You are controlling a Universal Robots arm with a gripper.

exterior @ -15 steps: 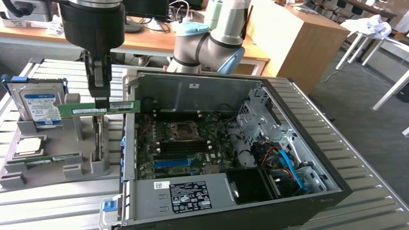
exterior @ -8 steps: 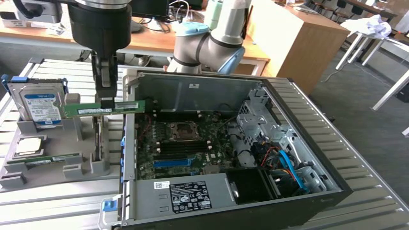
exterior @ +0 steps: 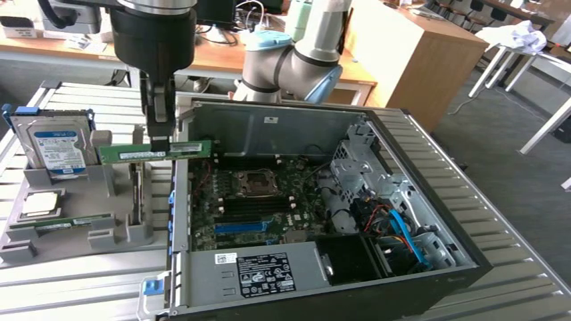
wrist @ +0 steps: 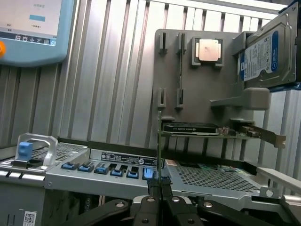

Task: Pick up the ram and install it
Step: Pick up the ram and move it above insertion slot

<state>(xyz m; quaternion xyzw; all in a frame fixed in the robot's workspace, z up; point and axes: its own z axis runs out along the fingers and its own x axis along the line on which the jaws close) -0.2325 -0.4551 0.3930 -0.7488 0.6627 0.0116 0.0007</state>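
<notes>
My gripper [exterior: 160, 144] hangs from the arm above the left wall of the open computer case [exterior: 419, 200], shut on the ram [exterior: 192, 150]. The ram is a long green stick with a white label, held level and lengthwise above the case's edge. In the wrist view the fingers [wrist: 154, 190] pinch the ram [wrist: 159, 141], which shows edge-on as a thin upright line. The motherboard [exterior: 259, 200] with its processor socket and dark memory slots lies below and toward the exterior view's right of the ram.
A grey parts tray [exterior: 116, 231] at the exterior view's left holds a silver hard drive [exterior: 55, 148], a square processor chip [exterior: 40, 202] and a green card [exterior: 63, 223]. In the wrist view the card [wrist: 197, 128], the chip [wrist: 208, 50] and a blue-grey touchscreen pendant [wrist: 28, 28] appear.
</notes>
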